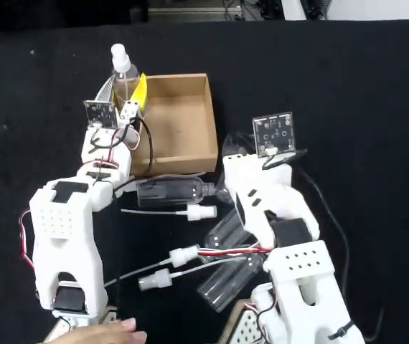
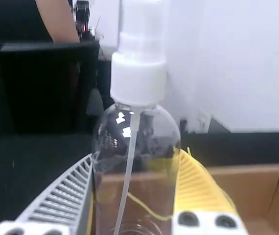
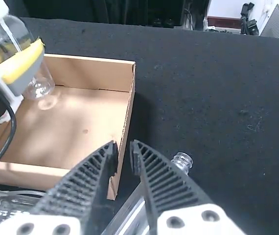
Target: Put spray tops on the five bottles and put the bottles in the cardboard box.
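Across the black tabletop (image 1: 362,86), the cardboard box (image 1: 183,122) sits open-topped toward the far side. The left gripper (image 1: 123,87) is clamped on an upright clear bottle (image 2: 134,147) wearing a white spray top (image 2: 139,73), held at the box's far left corner. The right gripper (image 3: 123,147) hangs just off the box's near right corner, its fingers almost together with nothing between them. Along the box's near wall lies an uncapped bottle (image 1: 170,192); two more bare bottles (image 1: 229,229) lie between the arms. Three loose spray tops (image 1: 201,213) with trailing tubes lie beside them.
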`<state>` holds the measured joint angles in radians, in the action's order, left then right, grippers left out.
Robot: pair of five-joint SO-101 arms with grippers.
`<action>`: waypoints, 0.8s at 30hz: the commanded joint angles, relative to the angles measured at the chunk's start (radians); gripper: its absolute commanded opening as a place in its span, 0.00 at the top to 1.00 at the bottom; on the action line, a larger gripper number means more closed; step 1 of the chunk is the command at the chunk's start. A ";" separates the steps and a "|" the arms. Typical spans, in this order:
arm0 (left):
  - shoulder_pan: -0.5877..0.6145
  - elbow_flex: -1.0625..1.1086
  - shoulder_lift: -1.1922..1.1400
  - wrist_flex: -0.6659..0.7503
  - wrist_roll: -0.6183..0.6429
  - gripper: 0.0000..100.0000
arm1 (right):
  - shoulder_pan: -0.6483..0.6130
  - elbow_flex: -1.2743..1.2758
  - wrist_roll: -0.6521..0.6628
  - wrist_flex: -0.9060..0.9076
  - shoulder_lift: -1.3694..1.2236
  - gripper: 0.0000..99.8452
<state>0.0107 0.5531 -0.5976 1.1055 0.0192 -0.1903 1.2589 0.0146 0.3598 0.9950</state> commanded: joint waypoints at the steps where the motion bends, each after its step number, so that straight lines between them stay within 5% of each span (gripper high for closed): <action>1: -0.010 -0.079 0.017 -0.147 0.003 0.97 | 0.023 -0.004 0.003 -0.031 0.044 0.96; 10: -0.002 -0.091 0.017 -0.109 0.031 0.96 | 0.023 -0.004 0.003 -0.031 0.045 0.96; 17: -0.004 -0.094 0.015 -0.215 0.037 0.77 | 0.023 -0.005 0.005 -0.031 0.045 0.96; 24: 0.001 -0.091 0.017 -0.221 0.029 0.75 | 0.023 -0.005 0.005 -0.031 0.045 0.96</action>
<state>0.0092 0.4918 -0.5946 0.8968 0.0468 -0.1903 1.2589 0.0146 0.3598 0.9950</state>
